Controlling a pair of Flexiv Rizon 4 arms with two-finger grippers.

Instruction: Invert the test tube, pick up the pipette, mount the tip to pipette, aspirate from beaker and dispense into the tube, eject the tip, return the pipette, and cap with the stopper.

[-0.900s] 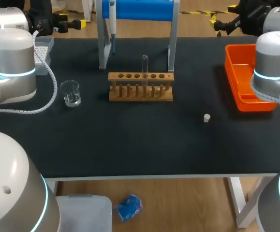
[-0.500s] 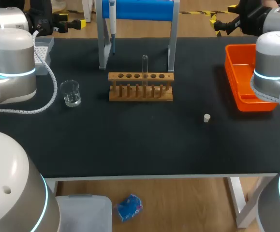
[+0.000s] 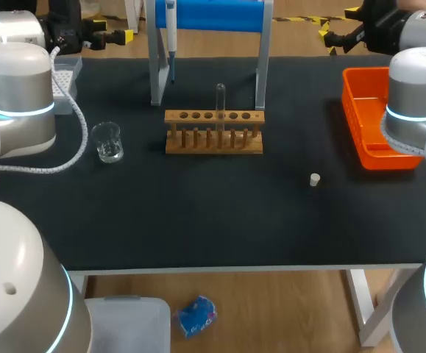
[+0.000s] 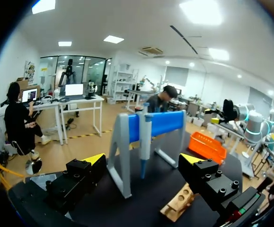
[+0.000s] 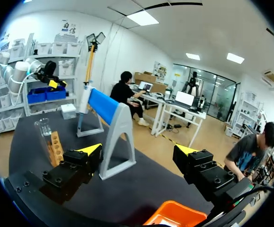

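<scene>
Both grippers were seen spread wide with nothing held: the left gripper (image 4: pixel 143 160) at the far left corner, the right gripper (image 5: pixel 137 150) at the far right. The test tube (image 3: pixel 220 99) was stood upright in the wooden rack (image 3: pixel 213 141) at the middle of the dark table (image 3: pixel 220 220); which end was up could not be told. The first step, inverting the tube, was judged not to have begun. A reach inward to the tube would be called for next. The pipette (image 3: pixel 171 33) was hung on the blue stand (image 3: pixel 209 15) behind the rack. The beaker (image 3: pixel 107 142) was set to the left, the stopper (image 3: pixel 314 179) nearer and to the right, and the orange tray (image 3: pixel 347 103) at the right edge.
</scene>
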